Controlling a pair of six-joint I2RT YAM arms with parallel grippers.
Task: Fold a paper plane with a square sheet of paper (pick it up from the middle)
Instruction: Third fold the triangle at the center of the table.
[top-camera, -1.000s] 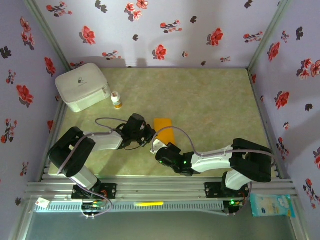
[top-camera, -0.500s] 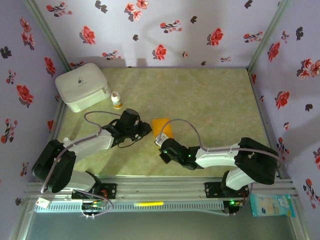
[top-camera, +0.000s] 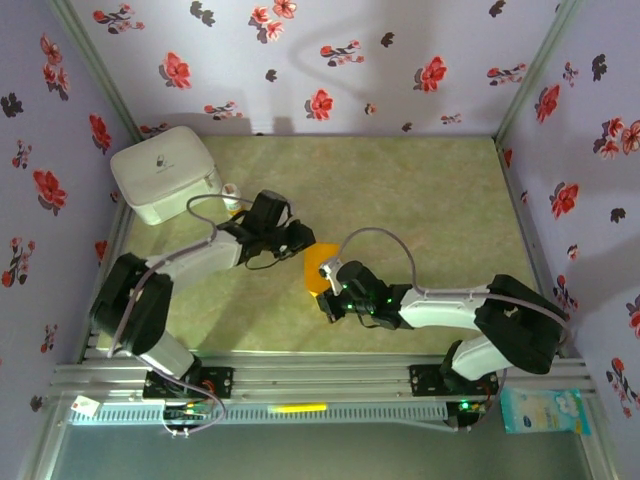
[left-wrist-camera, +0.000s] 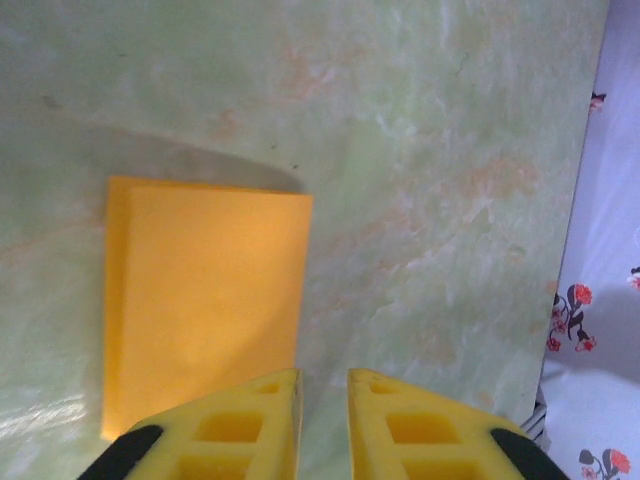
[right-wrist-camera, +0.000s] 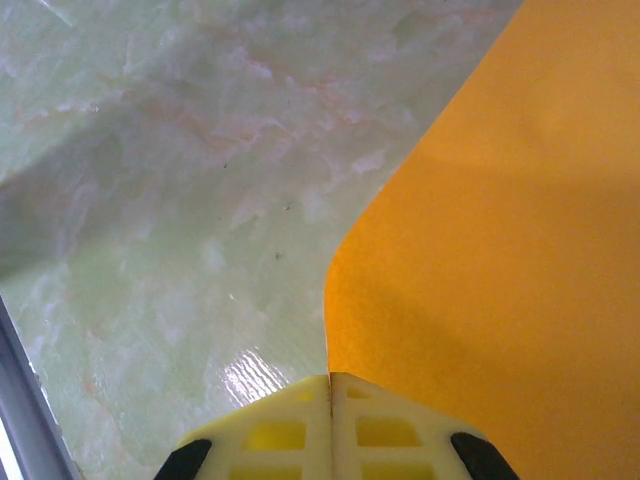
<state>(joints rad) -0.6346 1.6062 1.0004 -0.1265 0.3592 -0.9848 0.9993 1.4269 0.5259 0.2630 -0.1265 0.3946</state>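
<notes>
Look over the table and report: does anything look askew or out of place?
The square sheet of paper is folded unevenly: a narrow strip of the lower layer shows beyond the top layer along one side.

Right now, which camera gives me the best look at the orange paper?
Left wrist: the orange paper shows almost whole there, folded, edges plain. The top view catches a good part of it, partly covered; the right wrist view has one curved edge of it up close.

The orange square sheet of paper (left-wrist-camera: 205, 300) lies folded into a layered rectangle on the green tabletop (left-wrist-camera: 430, 150).
</notes>
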